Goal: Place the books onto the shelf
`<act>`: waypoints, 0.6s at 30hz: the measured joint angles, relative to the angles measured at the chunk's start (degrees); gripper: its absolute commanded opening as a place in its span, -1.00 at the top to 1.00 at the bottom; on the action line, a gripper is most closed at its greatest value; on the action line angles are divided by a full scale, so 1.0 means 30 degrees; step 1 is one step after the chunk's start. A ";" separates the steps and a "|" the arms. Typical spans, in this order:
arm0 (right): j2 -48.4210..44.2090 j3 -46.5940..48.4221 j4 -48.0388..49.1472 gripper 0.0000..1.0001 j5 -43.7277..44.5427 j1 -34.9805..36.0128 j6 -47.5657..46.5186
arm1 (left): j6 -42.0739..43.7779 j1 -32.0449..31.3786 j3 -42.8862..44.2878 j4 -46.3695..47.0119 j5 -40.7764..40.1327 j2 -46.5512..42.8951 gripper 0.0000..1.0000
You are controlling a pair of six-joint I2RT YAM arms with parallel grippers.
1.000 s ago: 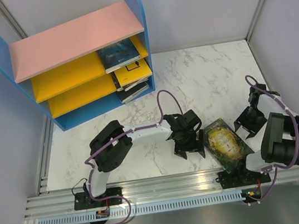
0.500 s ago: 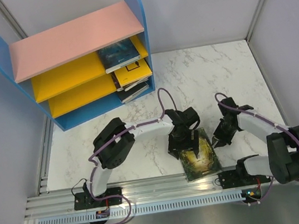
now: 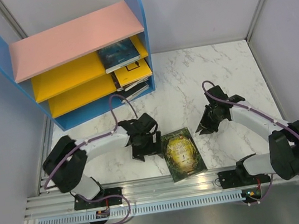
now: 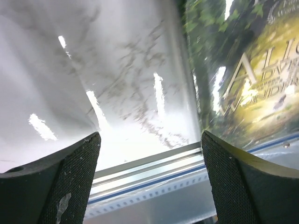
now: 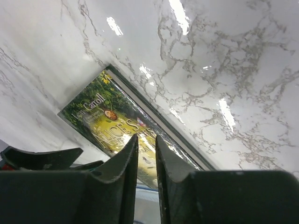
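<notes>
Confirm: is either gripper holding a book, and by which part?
Nothing is held. The green-gold book lies flat beside the open left gripper; the right gripper is nearly closed on nothing.

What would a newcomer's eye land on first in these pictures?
The big shelf with blue sides and a pink top board dominates the far left corner, a few books tucked at its right end. On the marble table, a green-gold book lies flat near the front edge, between the open left gripper and the right gripper.
</notes>
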 measured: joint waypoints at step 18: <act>-0.0998 -0.4532 0.3555 -0.57 -0.3242 -0.0007 -0.1749 | -0.3694 0.0758 -1.2007 1.5854 0.2084 -0.8247 -0.86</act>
